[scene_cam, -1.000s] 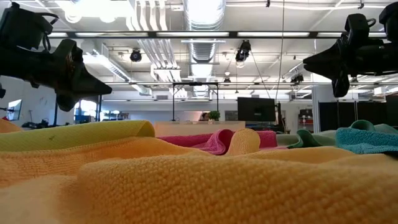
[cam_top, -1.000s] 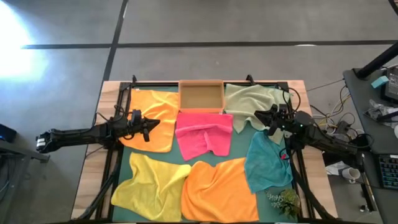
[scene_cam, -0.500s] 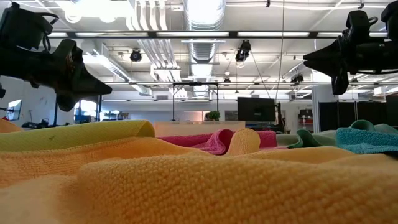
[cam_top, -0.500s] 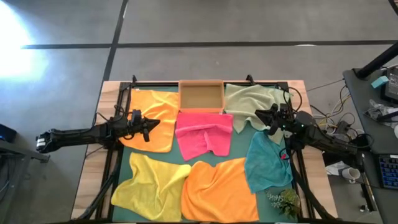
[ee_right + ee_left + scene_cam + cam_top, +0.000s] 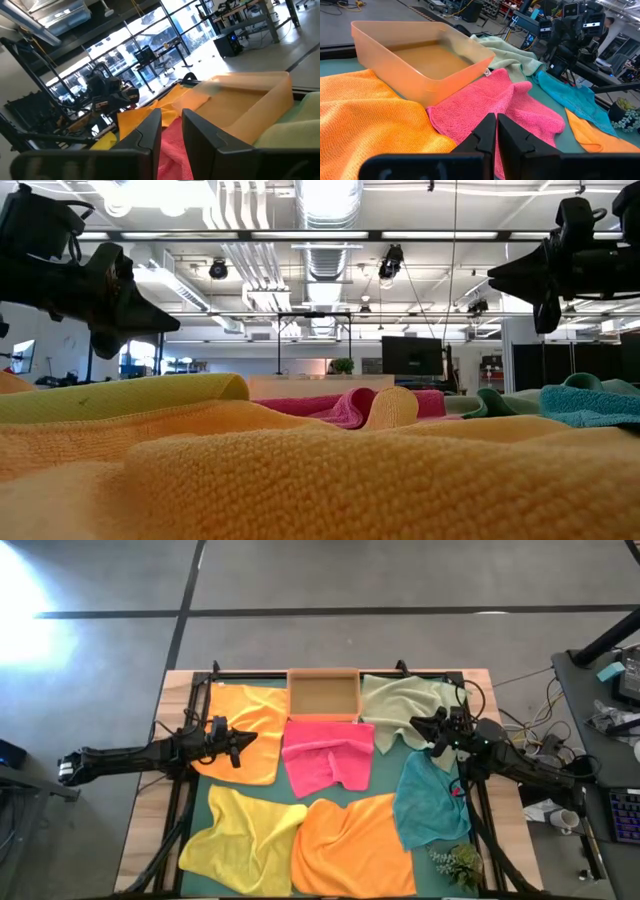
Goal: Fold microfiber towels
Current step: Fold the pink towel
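Six soft towels lie spread on your dark green mat [image 5: 384, 768], and none of them looks neatly folded. On the left side you have an orange towel [image 5: 245, 729] at the back and a yellow towel [image 5: 243, 841] at the front, which reaches the mat's front edge. Your left gripper [image 5: 243, 741] hangs over that back orange towel with its fingers pressed tight together, holding nothing. In the middle, the small plastic tray [image 5: 323, 694] sits at the back edge, and you can see nothing inside it. The hot pink towel [image 5: 328, 757] lies bunched just in front of it, touching its front wall. A second orange towel [image 5: 351, 848] lies at the front, beside the yellow one. On the right you have the pale green towel [image 5: 400, 705] at the back and the teal towel [image 5: 429, 804] in front of it. Your right gripper [image 5: 421, 728] hangs over the pale green towel's front edge, fingers a little apart, holding nothing. A small green plant [image 5: 457, 865] sits at the front right corner.
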{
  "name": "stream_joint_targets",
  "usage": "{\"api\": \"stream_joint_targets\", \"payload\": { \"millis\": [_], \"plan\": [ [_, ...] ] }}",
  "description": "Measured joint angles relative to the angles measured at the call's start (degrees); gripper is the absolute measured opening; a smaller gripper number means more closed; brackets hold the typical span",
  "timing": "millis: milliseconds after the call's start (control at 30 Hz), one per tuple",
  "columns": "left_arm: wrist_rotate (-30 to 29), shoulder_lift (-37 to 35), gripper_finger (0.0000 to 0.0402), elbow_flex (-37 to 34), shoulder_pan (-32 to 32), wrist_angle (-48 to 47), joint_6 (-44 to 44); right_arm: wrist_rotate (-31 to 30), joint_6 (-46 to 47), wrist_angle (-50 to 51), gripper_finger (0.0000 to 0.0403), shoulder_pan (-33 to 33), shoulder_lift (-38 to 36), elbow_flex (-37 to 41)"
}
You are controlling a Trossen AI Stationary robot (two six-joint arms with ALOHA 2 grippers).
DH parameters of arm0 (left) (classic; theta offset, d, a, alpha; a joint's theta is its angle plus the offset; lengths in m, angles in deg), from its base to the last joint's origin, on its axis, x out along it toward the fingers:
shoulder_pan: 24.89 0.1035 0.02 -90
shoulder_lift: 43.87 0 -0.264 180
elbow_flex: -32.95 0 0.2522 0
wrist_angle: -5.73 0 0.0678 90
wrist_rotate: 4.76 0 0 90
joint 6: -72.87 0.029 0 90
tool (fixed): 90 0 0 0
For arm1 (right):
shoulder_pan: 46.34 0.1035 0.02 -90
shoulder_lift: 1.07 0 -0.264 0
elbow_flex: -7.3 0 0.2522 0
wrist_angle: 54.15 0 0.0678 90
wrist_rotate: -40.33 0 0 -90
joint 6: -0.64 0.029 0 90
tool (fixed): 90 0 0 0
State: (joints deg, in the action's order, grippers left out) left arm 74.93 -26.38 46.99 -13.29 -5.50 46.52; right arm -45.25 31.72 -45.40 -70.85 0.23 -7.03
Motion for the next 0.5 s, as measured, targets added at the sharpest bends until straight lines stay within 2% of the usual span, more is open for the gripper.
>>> {"api": "stream_joint_targets", "payload": {
  "millis": [233,400,500],
  "plan": [
    [0.0,0.0,0.0001,0.0,0.0,0.0,0.0,0.3,1.1,0.6,0.0078,0.0,0.4,-2.4],
    [0.0,0.0,0.0001,0.0,0.0,0.0,0.0,0.6,-3.2,0.8,0.0117,0.0,1.1,-9.2],
    [0.0,0.0,0.0001,0.0,0.0,0.0,0.0,0.5,-7.4,4.7,0.0142,0.0,3.1,-15.0]
  ]
}}
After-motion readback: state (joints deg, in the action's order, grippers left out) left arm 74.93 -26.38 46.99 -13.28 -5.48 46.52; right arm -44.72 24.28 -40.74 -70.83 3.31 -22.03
